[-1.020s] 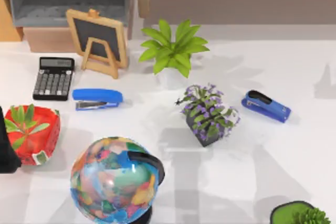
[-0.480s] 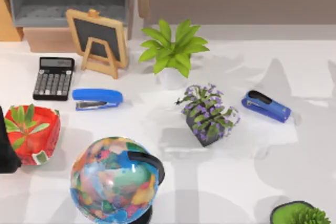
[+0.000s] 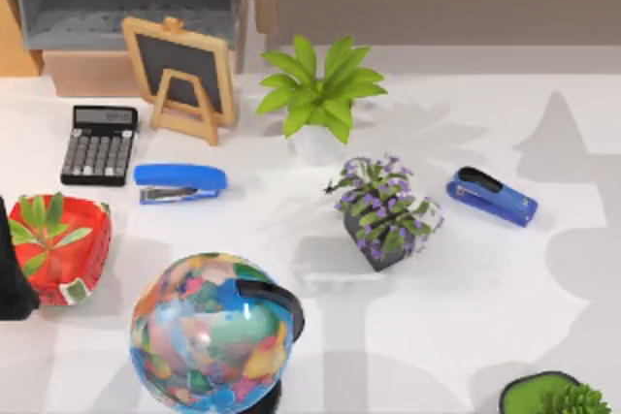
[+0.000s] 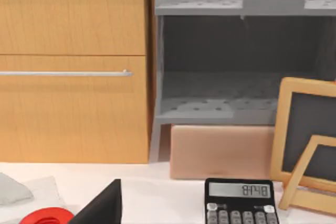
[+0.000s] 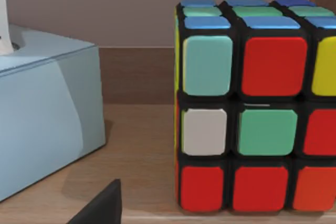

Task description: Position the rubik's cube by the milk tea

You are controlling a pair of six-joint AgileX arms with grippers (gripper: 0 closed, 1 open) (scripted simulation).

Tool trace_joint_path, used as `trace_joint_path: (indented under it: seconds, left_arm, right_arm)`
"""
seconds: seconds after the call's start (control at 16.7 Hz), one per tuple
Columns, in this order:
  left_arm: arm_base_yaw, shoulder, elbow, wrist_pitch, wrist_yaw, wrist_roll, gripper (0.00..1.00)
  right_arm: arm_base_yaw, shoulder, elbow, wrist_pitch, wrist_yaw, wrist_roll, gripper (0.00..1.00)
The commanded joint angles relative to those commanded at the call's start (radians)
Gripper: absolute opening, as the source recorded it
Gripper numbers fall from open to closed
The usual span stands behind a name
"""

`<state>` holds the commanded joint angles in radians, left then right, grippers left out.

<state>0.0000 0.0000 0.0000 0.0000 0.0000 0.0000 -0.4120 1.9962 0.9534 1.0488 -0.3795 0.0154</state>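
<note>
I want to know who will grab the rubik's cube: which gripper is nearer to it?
Right. The rubik's cube stands close in front of the right wrist camera on a wooden shelf beside a tissue box. The left wrist camera faces the calculator instead.

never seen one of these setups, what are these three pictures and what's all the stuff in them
This is a simulated two-armed AgileX robot at a white table. The top view looks down from above: a globe, calculator, two blue staplers, a small chalkboard, a green plant, a purple-flowered plant and a red pot.

The other two pictures come from cameras on the arms' wrists. The left one faces the calculator, a grey shelf and a wooden cabinet. The right one is close to a rubik's cube on a wooden surface beside a pale blue tissue box.

I cannot see anything held.
</note>
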Motion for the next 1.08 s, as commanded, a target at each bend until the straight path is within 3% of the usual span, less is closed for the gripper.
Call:
trace_joint_path:
  seconds: [0.3, 0.78, 1.08]
  left_arm:
    - [0.0, 0.0, 0.0, 0.0, 0.0, 0.0, 1.0]
    - [0.0, 0.0, 0.0, 0.0, 0.0, 0.0, 1.0]
    - [0.0, 0.0, 0.0, 0.0, 0.0, 0.0, 1.0]
  right_arm:
    - [0.008, 0.002, 0.011, -0.009, 0.006, 0.0, 1.0]
    - [0.048, 0.141, 0.245, -0.103, 0.05, -0.001, 1.0]
    - [0.051, 0.16, 0.271, -0.112, 0.054, -0.002, 1.0]
